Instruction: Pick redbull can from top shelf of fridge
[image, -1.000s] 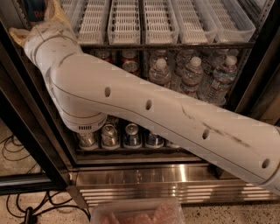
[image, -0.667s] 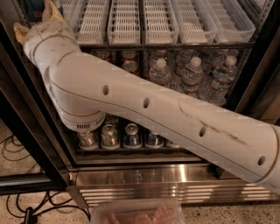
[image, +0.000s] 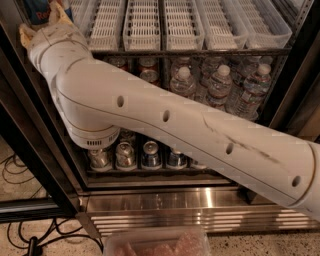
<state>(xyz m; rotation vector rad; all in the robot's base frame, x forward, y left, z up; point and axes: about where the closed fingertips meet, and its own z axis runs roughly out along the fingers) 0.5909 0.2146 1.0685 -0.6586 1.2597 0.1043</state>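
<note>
The redbull can (image: 36, 9), blue with red lettering, stands at the far left end of the top shelf (image: 200, 51), at the picture's upper left corner; only its lower part shows. My gripper (image: 44, 19) is at the can, right up against it, with my white arm (image: 165, 120) reaching diagonally across the fridge (image: 35, 150) from the lower right. The arm's wrist hides where the gripper meets the can. Long white slotted trays (image: 145, 25) fill the rest of the top shelf.
The rack below holds red cola cans (image: 148, 67) and clear water bottles (image: 220, 85). Small cans (image: 150, 155) line the lowest rack above the ribbed steel base (image: 190, 207). Black cables (image: 15, 172) lie on the floor at left. A clear plastic container (image: 155, 245) sits at the bottom edge.
</note>
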